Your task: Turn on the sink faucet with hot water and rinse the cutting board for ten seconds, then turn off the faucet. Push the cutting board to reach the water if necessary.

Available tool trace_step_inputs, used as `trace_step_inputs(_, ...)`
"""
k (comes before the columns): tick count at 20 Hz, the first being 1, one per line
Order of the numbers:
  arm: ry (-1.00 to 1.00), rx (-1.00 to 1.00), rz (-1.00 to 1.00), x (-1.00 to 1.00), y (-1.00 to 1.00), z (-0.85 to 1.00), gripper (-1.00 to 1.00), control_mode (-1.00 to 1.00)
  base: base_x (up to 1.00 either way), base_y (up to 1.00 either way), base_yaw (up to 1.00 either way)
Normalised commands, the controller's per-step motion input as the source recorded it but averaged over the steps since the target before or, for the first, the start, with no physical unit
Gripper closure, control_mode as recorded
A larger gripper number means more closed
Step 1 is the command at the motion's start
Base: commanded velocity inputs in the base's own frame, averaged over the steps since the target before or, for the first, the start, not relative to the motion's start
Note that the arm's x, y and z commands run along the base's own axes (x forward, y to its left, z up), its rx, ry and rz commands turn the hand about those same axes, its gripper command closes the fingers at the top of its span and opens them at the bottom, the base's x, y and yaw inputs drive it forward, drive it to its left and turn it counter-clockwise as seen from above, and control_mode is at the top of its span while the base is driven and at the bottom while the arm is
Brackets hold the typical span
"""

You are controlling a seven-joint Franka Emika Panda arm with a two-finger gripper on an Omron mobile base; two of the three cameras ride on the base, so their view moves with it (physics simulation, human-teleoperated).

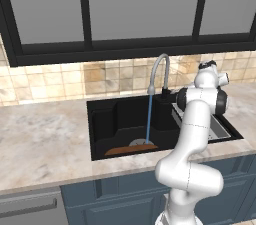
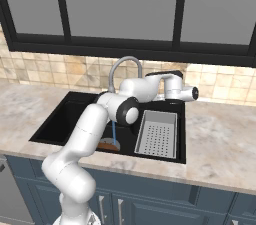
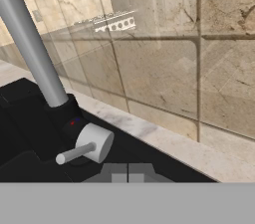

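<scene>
The sink faucet (image 1: 160, 69) curves over the black sink (image 1: 102, 119), and the water (image 1: 148, 119) falls in a thin blue stream onto the orange-brown cutting board (image 1: 130, 149) on the basin floor. From the right, the water (image 2: 113, 134) lands on the cutting board (image 2: 106, 144), which is partly hidden behind my arm. My gripper (image 2: 148, 75) reaches over the back of the sink beside the faucet (image 2: 122, 66). In the hand view my gripper (image 3: 128, 173) is shut and empty, just right of the faucet's grey lever handle (image 3: 84, 151) and apart from it.
A grey perforated strainer tray (image 2: 157, 133) fills the right part of the basin. The tiled backsplash (image 3: 189, 68) stands close behind the faucet stem (image 3: 30, 44). Marble counter (image 1: 45, 139) runs on both sides, with a dark-framed window above.
</scene>
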Motion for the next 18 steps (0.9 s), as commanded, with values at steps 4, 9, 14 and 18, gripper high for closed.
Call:
trace_step_inputs(4, 0.0, 0.0, 0.0, 0.0, 0.0, 0.0, 1.0, -1.0, 0.0, 0.0, 0.0)
trace_step_inputs(9, 0.0, 0.0, 0.0, 0.0, 0.0, 0.0, 1.0, -1.0, 0.0, 0.0, 0.0)
trace_step_inputs(14, 0.0, 0.0, 0.0, 0.0, 0.0, 0.0, 1.0, -1.0, 0.0, 0.0, 0.0)
trace_step_inputs(18, 0.0, 0.0, 0.0, 0.0, 0.0, 0.0, 1.0, -1.0, 0.0, 0.0, 0.0)
